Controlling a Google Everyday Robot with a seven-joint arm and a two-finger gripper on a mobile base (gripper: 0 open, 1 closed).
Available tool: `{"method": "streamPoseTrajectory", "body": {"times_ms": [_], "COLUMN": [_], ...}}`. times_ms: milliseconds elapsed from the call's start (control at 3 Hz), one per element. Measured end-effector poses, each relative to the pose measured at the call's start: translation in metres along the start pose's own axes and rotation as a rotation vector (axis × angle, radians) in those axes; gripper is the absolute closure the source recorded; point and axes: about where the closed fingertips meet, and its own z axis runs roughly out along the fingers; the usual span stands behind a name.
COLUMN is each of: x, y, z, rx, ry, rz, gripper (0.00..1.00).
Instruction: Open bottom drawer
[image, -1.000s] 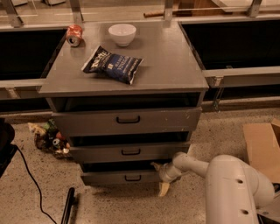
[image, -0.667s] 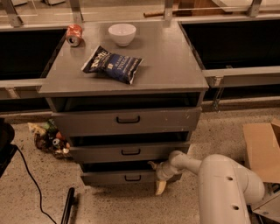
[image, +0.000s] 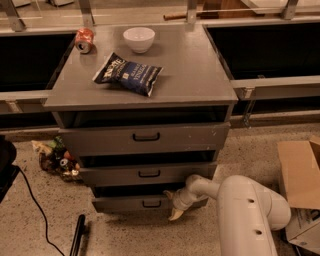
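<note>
The gripper (image: 175, 205) is hanging low at the cabinet (image: 200, 75), against the right half of its lowest front, with the pale arm (image: 245, 210) reaching in from the cabinet's right. Compared with a second ago, it is sitting a little further in from the cabinet's right edge, so it is closing on the middle of that front. The gripper is about half open, though whether it is closing I cannot tell; nothing appears to be pinched in it.

The bottom drawer (image: 120, 203) is lying at the foot of the cabinet, under the middle drawer (image: 110, 175) and the top drawer (image: 100, 140). Its small black bar handle (image: 151, 203) is sitting at the centre of the cabinet's lowest front, just beside the gripper and apparently not yet gripped. The drawer front is showing no shift outward over that second, so the pull seems not to be starting yet.

My reading is that the approach is nearly ending: the gripper is already at the top edge of the drawer front, beside the handle; next is a straight pull away from the cabinet.

On the cabinet's top a chip bag (image: 128, 73), a white bowl (image: 139, 39) and a soda can (image: 84, 40) are resting, untouched by this work.
</note>
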Motion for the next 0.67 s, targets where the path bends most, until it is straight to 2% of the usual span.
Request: {"method": "streamPoseTrajectory", "body": {"times_ms": [333, 667], "x": [-0.0106, -0.0149], "y": [0.0123, 0.0108], "z": [-0.0013, -0.009], "rx": [-0.015, -0.015], "ry": [-0.017, -0.017], "rz": [-0.011, -0.011], "gripper": [0.66, 0.89]}}
